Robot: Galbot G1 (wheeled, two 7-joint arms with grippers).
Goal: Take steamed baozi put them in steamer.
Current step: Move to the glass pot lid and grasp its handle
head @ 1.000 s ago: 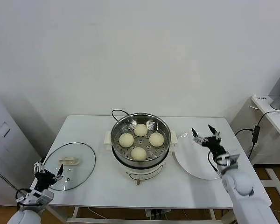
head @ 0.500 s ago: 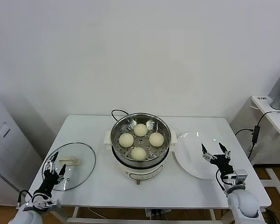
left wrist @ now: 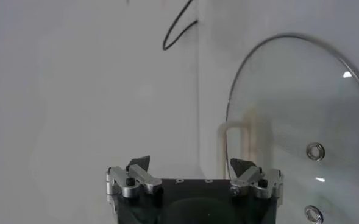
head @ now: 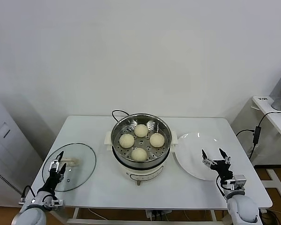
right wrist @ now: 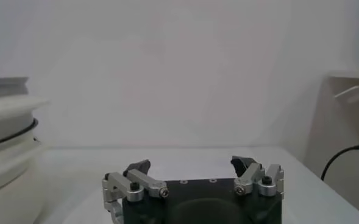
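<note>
- Baozi [head: 139, 154], four, lie in steamer [head: 141, 164], between my hands.
- Right hand [head: 214, 157] wide over plate [head: 189, 154]; left hand [head: 59, 160] wide over glass lid [head: 79, 161].

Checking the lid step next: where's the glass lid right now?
In the head view the glass lid lies flat on the table at the robot's left, apart from the steamer, with the open left pincer over it, beside its handle.

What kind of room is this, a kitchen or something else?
Probably a lab or office set up as a test kitchen, not a real one. A plain white table against a bare wall holds an electric steamer with four baozi inside, and a desk with computer gear stands alongside.
</note>
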